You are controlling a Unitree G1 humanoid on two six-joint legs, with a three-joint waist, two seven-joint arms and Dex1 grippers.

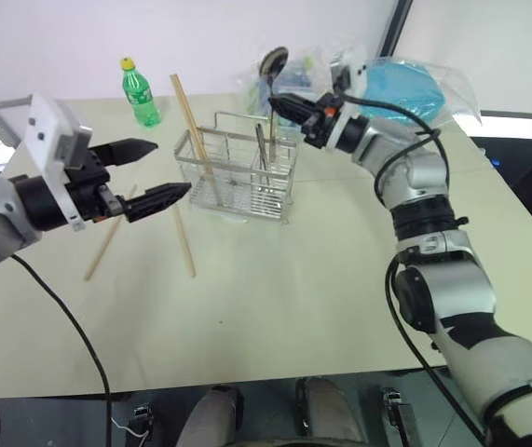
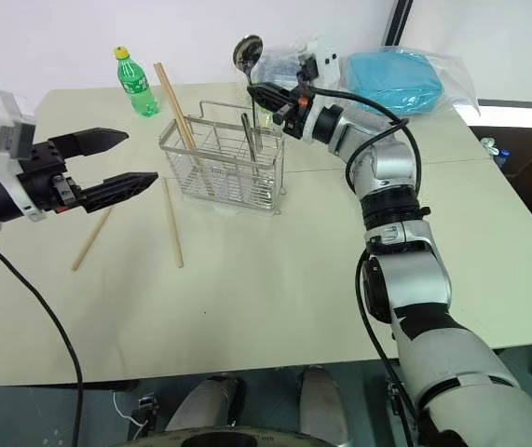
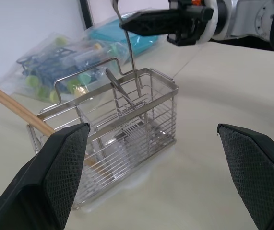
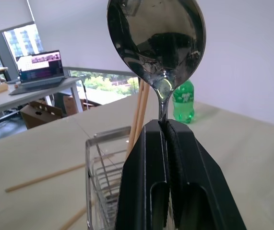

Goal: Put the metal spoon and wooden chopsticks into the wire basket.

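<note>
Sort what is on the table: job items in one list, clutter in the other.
Job: metal spoon in the right gripper; wire basket; wooden chopsticks, two standing in the basket.
Clutter: green bottle; blue bag; bag of small items.

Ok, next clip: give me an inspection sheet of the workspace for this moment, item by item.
Surface: pale table.
Job's things: metal spoon held upright, bowl up, handle reaching down into the wire basket; two chopsticks in basket leaning out; two loose chopsticks flat on the table left of the basket; a metal utensil already stands inside.
Clutter: green bottle; clear bag of small items; bagged blue cloth.
Grippers: left gripper open, holding nothing, left of the basket; right gripper pinching the spoon handle above the basket.
Cables: black cables along both arms.
Surroundings: laptop on a desk, windows.
</note>
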